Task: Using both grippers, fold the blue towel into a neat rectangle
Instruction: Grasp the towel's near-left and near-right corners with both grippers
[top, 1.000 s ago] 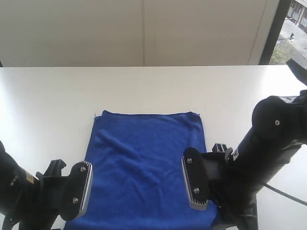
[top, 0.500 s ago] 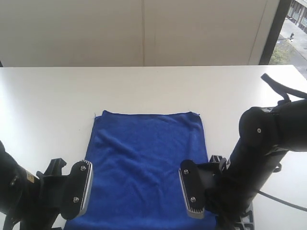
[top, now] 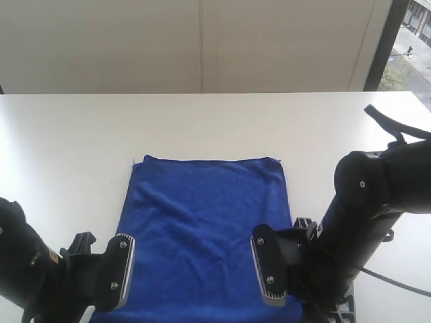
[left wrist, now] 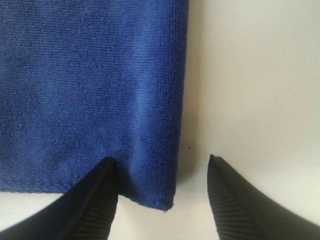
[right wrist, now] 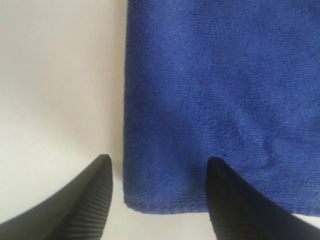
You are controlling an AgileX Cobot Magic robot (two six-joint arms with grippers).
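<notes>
Vs a second ago: left claw (left wrist: 162, 167) is sitting a bit lower in the exterior view and closer in to the blue towel (top: 205, 229) at its near left corner. Right claw (right wrist: 157, 162) is also sitting lower at the near right corner, with its arm swung in toward the towel; almost no shift over the last half second. Towel itself is not moving, same outline and same creases.

Both claws are standing released, jaws spread wide, nothing pinched. In each wrist view the jaws are straddling a near corner of the towel: one finger over the cloth, the other over bare counter (top: 67, 134) just beside the towel's side edge.

Towel is lying flat on the counter as a rectangle, long sides running away from the arms. It is showing deep royal blue, a fuzzy matte pile, a thin hemmed edge and a few soft wrinkles across its middle. Far edge is running straight, and both far corners are lying down flat.
</notes>
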